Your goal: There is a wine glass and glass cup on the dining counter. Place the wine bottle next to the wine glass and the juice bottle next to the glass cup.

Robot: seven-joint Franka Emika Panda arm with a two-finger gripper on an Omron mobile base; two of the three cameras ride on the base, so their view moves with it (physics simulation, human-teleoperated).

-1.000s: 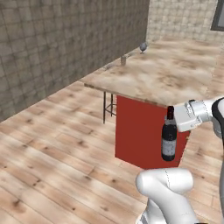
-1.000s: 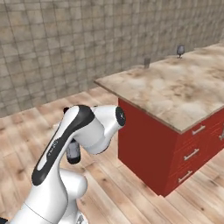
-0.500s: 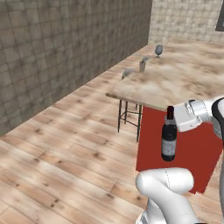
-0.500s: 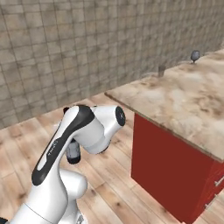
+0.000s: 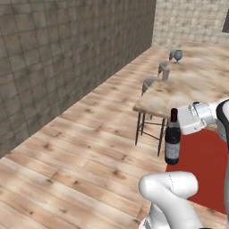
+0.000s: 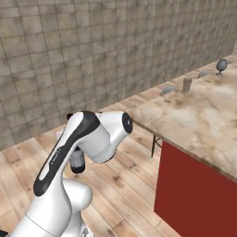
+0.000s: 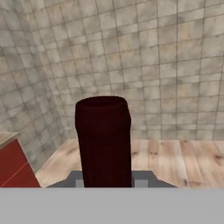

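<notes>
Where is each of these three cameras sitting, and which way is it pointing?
Left base view: behind the arm on its left, facing forward and down; the white arm holds the wine bottle upright before the dining counter.
Right base view: behind on the right; arm's elbow at lower left.
Hand view: on the hand, facing the bottle's neck and the stone wall.
Both base views share the wine glass, glass cup and counter.
</notes>
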